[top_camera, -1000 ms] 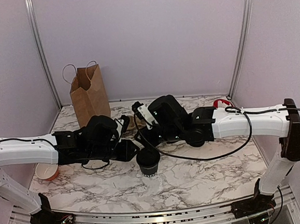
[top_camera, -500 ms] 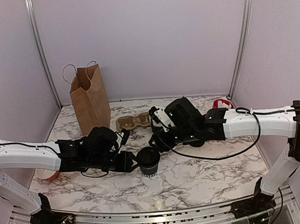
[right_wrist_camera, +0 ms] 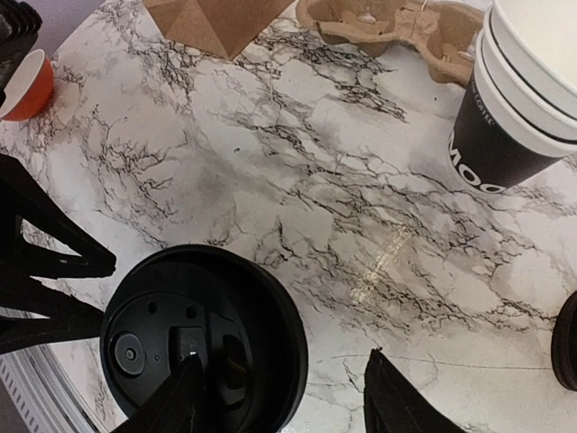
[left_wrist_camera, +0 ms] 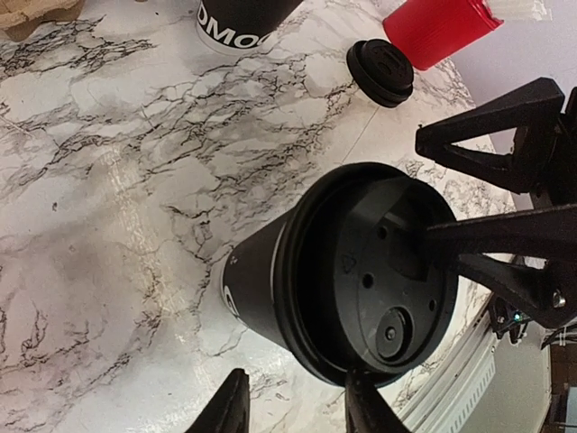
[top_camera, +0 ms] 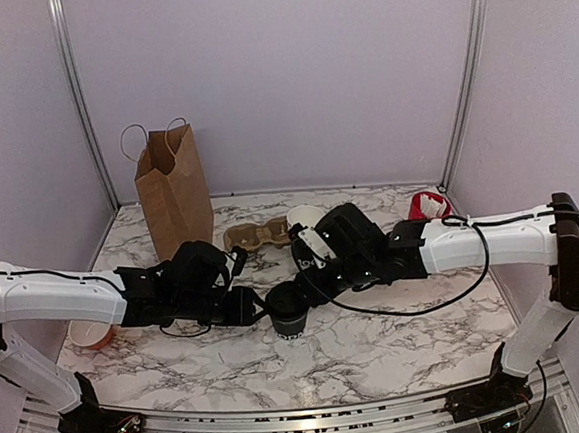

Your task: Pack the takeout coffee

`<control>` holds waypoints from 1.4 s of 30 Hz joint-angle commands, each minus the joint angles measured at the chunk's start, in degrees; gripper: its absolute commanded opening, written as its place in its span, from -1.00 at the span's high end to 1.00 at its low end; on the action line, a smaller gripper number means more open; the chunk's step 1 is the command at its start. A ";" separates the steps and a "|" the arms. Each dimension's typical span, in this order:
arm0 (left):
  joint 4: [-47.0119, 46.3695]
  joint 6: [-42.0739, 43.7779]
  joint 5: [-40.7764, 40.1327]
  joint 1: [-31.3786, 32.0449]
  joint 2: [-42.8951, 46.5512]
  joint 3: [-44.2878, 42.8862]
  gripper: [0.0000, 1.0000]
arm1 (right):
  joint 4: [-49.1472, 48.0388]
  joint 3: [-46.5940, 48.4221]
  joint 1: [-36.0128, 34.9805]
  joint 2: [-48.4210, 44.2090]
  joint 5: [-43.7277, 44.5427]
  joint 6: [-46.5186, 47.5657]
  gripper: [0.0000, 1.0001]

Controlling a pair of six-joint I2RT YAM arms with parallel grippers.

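Left wrist: lidded takeout coffee (left_wrist_camera: 361, 280) upright

Counter (top_camera: 380, 345) is showing white marble with grey-black veining; takeout coffee (top_camera: 288, 310) is showing black on cup and lid, white lettering low on its side; paper bag (top_camera: 174, 190) is showing plain brown; cup carrier (top_camera: 256, 236) is showing tan; stack of cups (right_wrist_camera: 514, 117) is showing black sides, white lettering, white rims; loose lid (left_wrist_camera: 381, 72) is showing black; small bowl (right_wrist_camera: 25, 86) is showing orange outside, white inside
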State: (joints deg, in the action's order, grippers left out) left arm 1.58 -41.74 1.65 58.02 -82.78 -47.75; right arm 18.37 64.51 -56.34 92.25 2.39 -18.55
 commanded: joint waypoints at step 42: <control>1.67 5.27 2.32 -4.87 -0.97 -3.93 0.31 | 3.07 1.00 -3.17 -4.00 4.44 -3.61 -0.15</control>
State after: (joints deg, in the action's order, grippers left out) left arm 2.02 -37.04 4.43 53.49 -85.43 -51.70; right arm 20.14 63.02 -59.24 89.97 5.67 -22.41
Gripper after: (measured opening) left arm 0.348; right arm 0.576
